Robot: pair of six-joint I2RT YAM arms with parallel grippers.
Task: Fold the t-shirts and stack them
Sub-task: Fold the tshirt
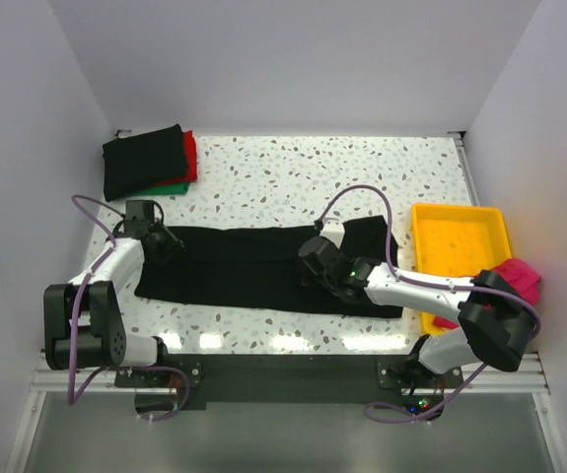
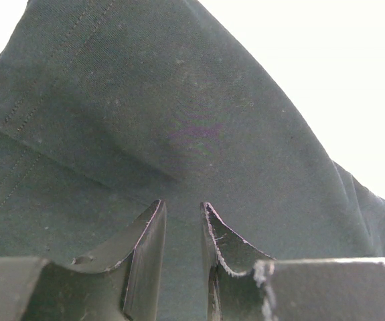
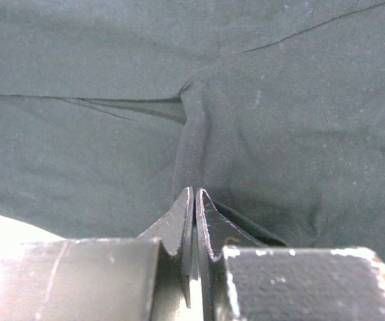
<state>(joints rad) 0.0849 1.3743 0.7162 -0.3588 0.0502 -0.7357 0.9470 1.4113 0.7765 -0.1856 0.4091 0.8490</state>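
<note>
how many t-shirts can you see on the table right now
5: a black one spread across the front, black, red and green stacked at the far left corner, and a pink one in the yellow tray. More may be hidden in the stack.

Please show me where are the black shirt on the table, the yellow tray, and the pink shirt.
black shirt (image 1: 234, 266): top view, middle of the cloth.
yellow tray (image 1: 458, 242): top view, bare floor inside.
pink shirt (image 1: 523, 276): top view, part showing beside the right arm.

The left arm reaches forward with its elbow bent, the left gripper (image 2: 182, 210) pointing down and its jaws a little apart; whether they hold anything cannot be told. The right arm stretches far to its left; the right gripper (image 3: 195, 195) has its jaws pressed together.
</note>
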